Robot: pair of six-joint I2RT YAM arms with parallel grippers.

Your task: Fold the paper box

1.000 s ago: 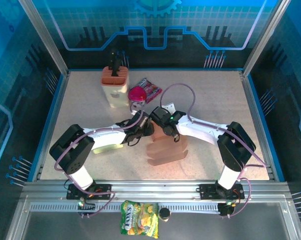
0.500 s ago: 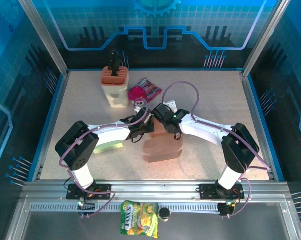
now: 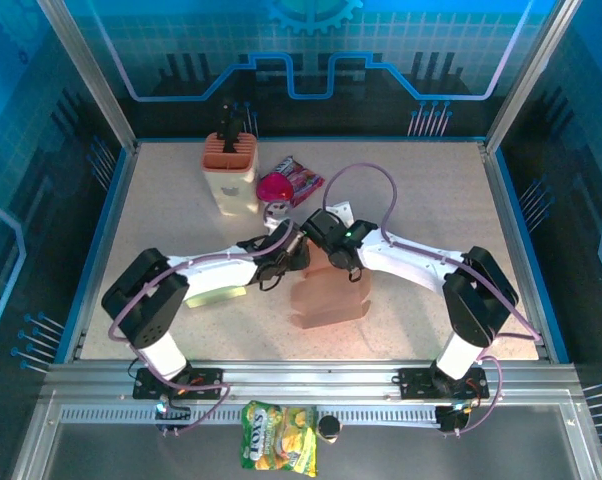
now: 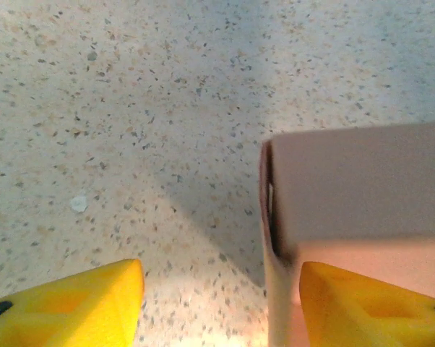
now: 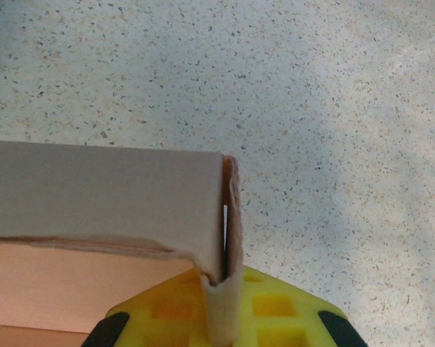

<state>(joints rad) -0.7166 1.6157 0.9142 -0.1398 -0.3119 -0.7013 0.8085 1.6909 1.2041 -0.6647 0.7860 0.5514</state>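
Paper box: the paper box (image 3: 326, 298) stands half-formed near the middle of the counter (image 3: 431, 190), in front of both wrists, which meet at its far edge.
Left fingers: the left fingers (image 4: 73, 303) are spread wide and hold nothing. An upright corner edge of the box rises between them, close against the one on the right of the wrist view.
Right fingers: the right fingers (image 5: 275, 307) look pinched together on a thin upright wall of the box, and the card bows slightly where it enters them.
Risk, crushed wall: if the right arm pulls or twists while clamped, the card may buckle away from its crease.
Risk, missed grip: the corner sits off-centre in the left opening, so closing there may push the wall aside instead of catching it.
Risk, sliding box: the box is light and held at one wall only, so a sideways push may skate it across the counter.
Risk, clutter: a pink object (image 3: 274, 187) and a snack packet (image 3: 299, 178) lie just behind the wrists, where a backward swing could knock them.
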